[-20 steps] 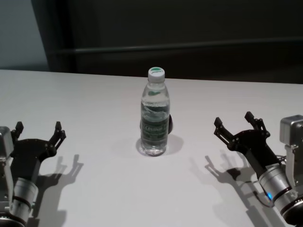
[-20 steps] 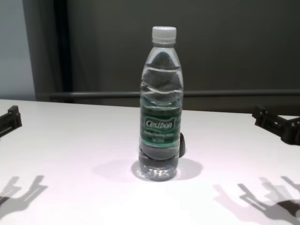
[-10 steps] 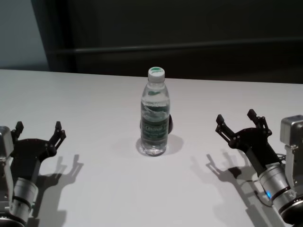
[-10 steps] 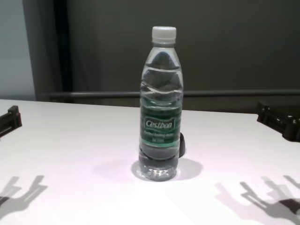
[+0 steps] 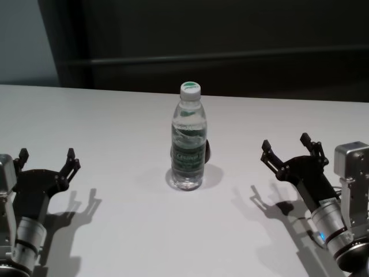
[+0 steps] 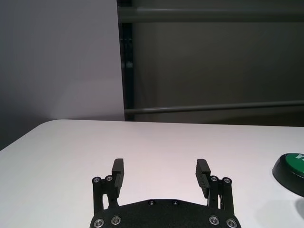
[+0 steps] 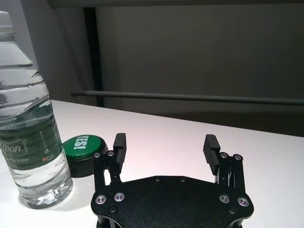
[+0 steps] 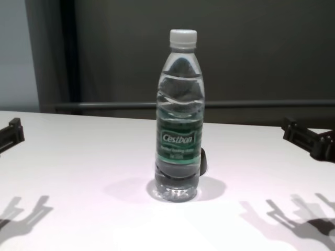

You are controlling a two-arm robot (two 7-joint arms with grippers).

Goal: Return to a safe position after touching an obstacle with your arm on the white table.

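Observation:
The obstacle, a clear water bottle (image 5: 188,138) with a white cap and a green label, stands upright at the middle of the white table (image 5: 115,127). It also shows in the chest view (image 8: 179,115) and the right wrist view (image 7: 28,133). My right gripper (image 5: 285,144) hovers low, to the right of the bottle and well apart from it, open and empty (image 7: 165,142). My left gripper (image 5: 47,156) rests open and empty far off on the left (image 6: 160,166).
A low round dark thing with a green top (image 7: 83,145) sits on the table just behind the bottle, at its right (image 5: 206,151). A dark wall with a horizontal rail lies beyond the table's far edge.
The right gripper swayed slightly to the right and came back, and its wrist housing now sits a little further left. Bottle and left arm have not moved.

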